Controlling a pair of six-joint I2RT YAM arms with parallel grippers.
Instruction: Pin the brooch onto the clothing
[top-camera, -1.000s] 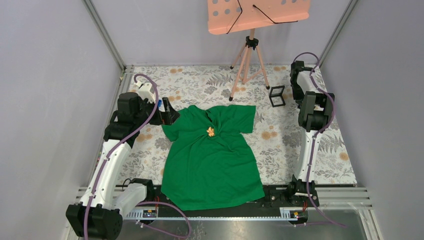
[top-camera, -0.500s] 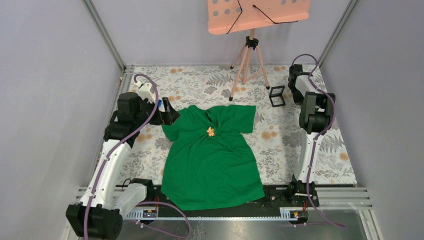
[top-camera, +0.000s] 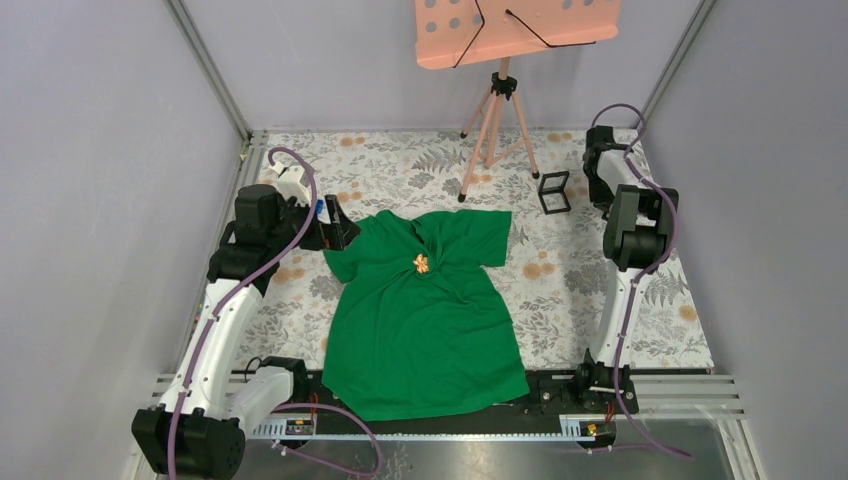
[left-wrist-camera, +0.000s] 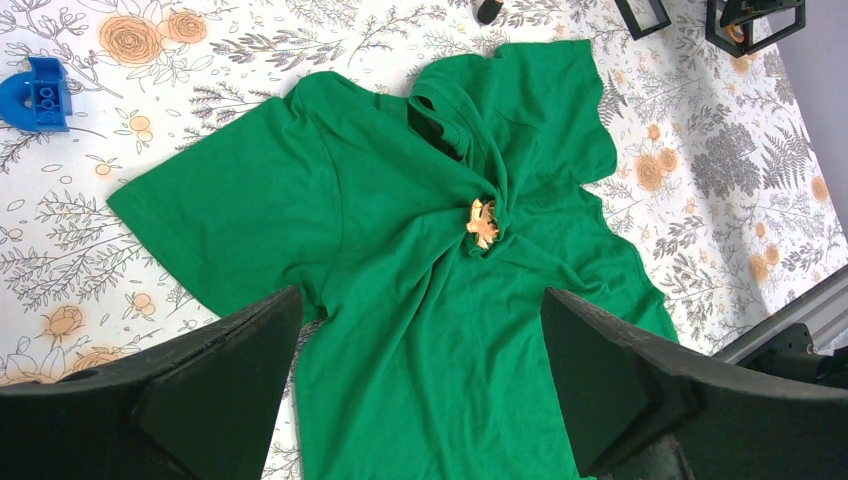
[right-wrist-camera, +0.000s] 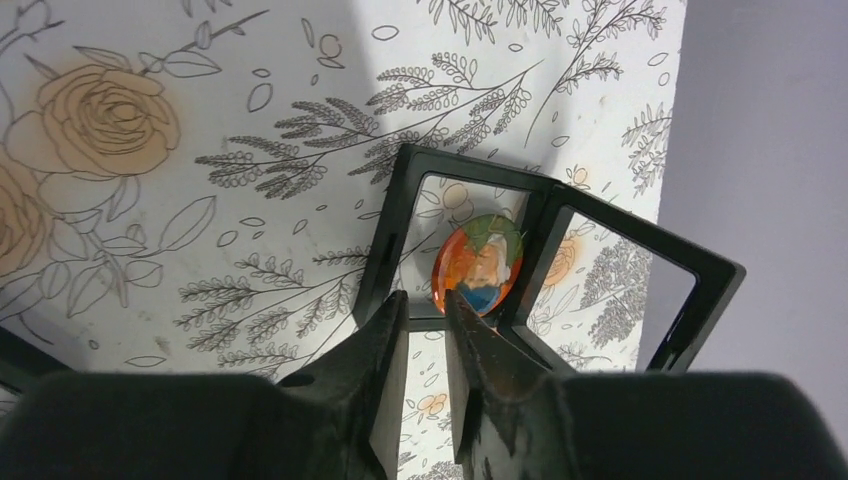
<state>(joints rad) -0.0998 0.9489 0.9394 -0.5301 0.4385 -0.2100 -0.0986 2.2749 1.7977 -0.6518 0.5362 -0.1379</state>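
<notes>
Right arm (top-camera: 637, 228) shifted outward, right gripper (right-wrist-camera: 425, 303) angled down

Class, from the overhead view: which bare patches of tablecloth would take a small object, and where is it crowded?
Free: between the T-shirt and the right arm; between the tripod and the left arm. Crowded: around the black frame, far right.

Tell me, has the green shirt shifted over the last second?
No. The green shirt lies where it did, its collar just as far from the feet of the tripod.
</notes>
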